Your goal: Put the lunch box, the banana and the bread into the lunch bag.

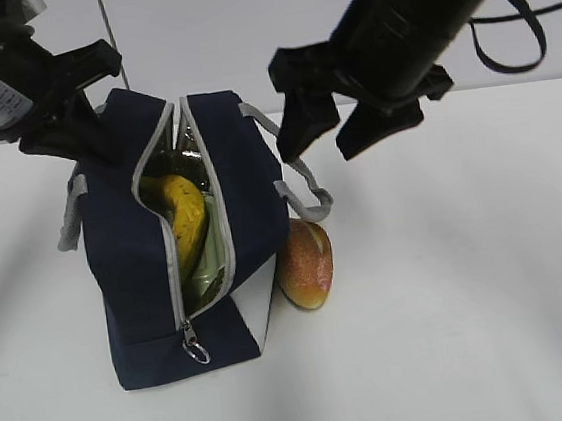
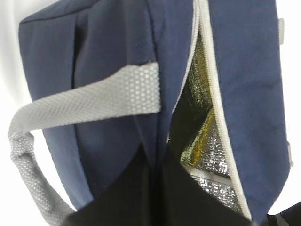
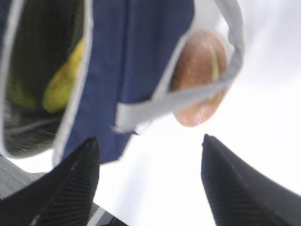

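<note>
The navy lunch bag (image 1: 125, 257) stands unzipped on the white table. The yellow banana (image 1: 186, 215) lies inside it, over a pale green surface (image 1: 207, 267) that looks like the lunch box lid. The bread (image 1: 305, 263) lies on the table, touching the bag's right side. My left gripper (image 1: 93, 140) is shut on the bag's left top fabric; the left wrist view shows its jaws (image 2: 155, 160) pinching a navy fold of the lunch bag (image 2: 108, 56). My right gripper (image 1: 320, 151) hangs open above the bag's right handle. In the right wrist view the gripper (image 3: 149, 140) is empty, with the bread (image 3: 200, 80) and banana (image 3: 63, 82) ahead of it.
A grey webbing handle (image 3: 188, 96) loops across the bread in the right wrist view. The zipper's metal ring pull (image 1: 195, 352) hangs at the bag's near end. Silver foil lining (image 2: 207, 155) shows inside the opening. White table (image 1: 472, 301) spreads right of the bread.
</note>
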`<action>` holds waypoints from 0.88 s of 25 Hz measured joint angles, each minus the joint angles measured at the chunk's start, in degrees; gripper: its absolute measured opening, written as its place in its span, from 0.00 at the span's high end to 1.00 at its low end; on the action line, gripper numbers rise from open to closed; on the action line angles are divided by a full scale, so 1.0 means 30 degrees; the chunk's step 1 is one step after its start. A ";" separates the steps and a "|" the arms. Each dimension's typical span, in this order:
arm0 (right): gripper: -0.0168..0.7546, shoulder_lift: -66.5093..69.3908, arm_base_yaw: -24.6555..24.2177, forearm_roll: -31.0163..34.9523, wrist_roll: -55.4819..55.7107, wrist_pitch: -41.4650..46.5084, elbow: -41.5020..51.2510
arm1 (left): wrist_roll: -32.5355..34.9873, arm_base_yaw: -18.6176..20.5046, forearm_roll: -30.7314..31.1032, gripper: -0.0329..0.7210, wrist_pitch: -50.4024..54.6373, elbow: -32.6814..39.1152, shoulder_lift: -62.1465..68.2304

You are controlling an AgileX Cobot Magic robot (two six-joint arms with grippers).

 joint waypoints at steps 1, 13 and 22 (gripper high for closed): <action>0.33 -0.0456 0.0000 0.0000 0.0000 -0.0672 0.1138 | 0.0000 0.0000 0.0000 0.96 0.0000 0.0000 0.0000; 0.33 -0.0882 0.0000 0.0374 0.0003 -0.5374 0.6915 | 0.0000 0.0000 0.0000 0.96 0.0045 0.0000 0.0000; 0.15 0.1936 0.0000 0.3991 -0.4173 -0.7428 0.6915 | 0.0000 0.0000 0.0371 0.96 0.0082 0.0000 0.0000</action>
